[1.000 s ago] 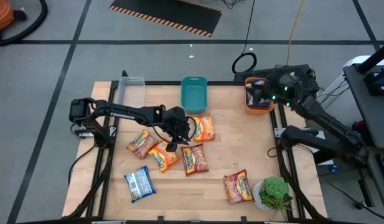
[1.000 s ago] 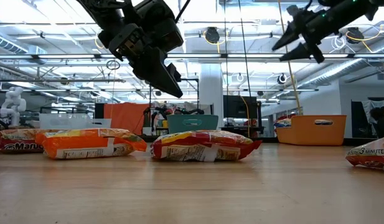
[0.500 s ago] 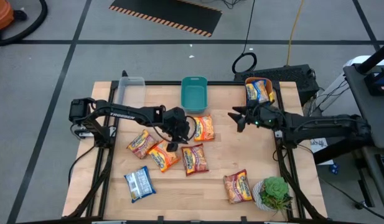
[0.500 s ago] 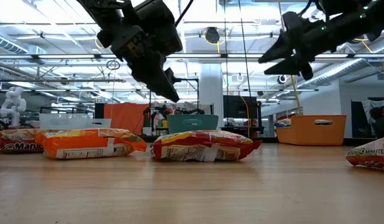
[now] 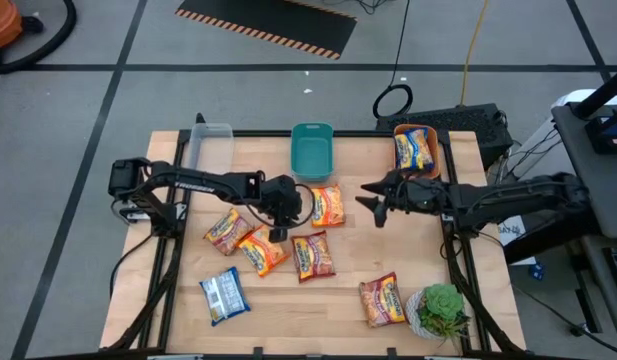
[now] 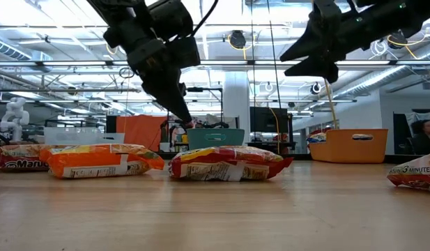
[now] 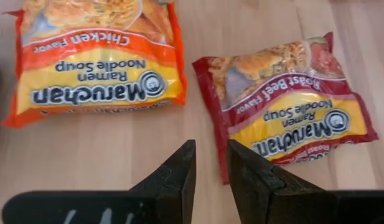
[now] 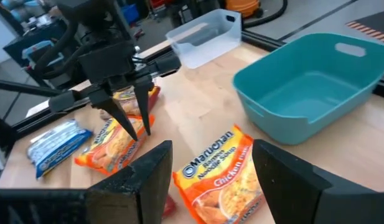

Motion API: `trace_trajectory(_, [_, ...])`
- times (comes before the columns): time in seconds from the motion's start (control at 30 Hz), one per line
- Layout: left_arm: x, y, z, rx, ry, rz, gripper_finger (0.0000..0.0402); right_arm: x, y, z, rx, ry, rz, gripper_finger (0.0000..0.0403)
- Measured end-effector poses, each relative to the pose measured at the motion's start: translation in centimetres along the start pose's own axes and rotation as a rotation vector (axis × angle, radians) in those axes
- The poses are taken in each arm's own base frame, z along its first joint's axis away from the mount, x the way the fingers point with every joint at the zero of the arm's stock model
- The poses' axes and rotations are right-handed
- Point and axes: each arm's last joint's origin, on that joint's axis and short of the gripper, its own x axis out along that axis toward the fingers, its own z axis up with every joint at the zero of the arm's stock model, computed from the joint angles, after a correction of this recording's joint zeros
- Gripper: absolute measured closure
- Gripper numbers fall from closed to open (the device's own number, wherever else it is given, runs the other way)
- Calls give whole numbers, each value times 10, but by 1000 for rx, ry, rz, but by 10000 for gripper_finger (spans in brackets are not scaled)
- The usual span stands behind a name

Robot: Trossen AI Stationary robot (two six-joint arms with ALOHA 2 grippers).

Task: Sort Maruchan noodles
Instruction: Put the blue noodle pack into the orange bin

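Several Maruchan packets lie flat on the wooden table: an orange chicken one (image 5: 326, 205) (image 8: 223, 171), a red one (image 5: 225, 230), an orange one (image 5: 261, 250) (image 7: 98, 62), a red roast beef one (image 5: 313, 255) (image 7: 291, 112), a blue one (image 5: 223, 295) and a red one (image 5: 383, 300). Another packet (image 5: 413, 150) lies in the orange bin. My left gripper (image 5: 278, 233) (image 7: 210, 168) points down over bare wood between the orange and roast beef packets, its fingers a narrow gap apart. My right gripper (image 5: 368, 205) (image 8: 210, 174) hangs open above the table, right of the chicken packet.
A teal bin (image 5: 311, 150) and a clear bin (image 5: 210, 145) stand at the far edge, an orange bin (image 5: 433, 170) at the far right corner. A green potted plant (image 5: 443, 310) sits at the near right corner. Bare wood (image 5: 388, 250) shows between the right-hand packets.
My right gripper has swung from above the orange bin toward the table's middle and lower, staying open; a packet now shows in that bin. My left gripper has sunk a little toward the packets. No packet on the table has moved.
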Motion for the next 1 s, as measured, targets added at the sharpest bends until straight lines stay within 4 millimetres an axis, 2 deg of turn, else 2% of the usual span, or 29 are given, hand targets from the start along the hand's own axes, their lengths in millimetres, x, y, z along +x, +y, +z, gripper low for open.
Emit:
trace_trajectory(0.13, [2, -13, -2, -10, 28, -23, 309, 3, 7, 0, -8, 16, 17, 188])
trace_trajectory(0.3, [0, -38, -3, 12, 48, -66, 309, 6, 14, 0, -10, 30, 32, 188])
trace_trajectory(0.6, [-25, -93, -11, 102, 95, -154, 309, 9, 26, -9, 33, 32, 26, 188])
trace_trajectory(0.87, [-42, -131, -36, 91, 273, -172, 309, 19, 53, -16, 93, -64, -7, 188])
trace_trajectory(1.0, [-48, -146, -55, 88, 412, -103, 309, 28, 74, -8, 86, -78, -2, 188])
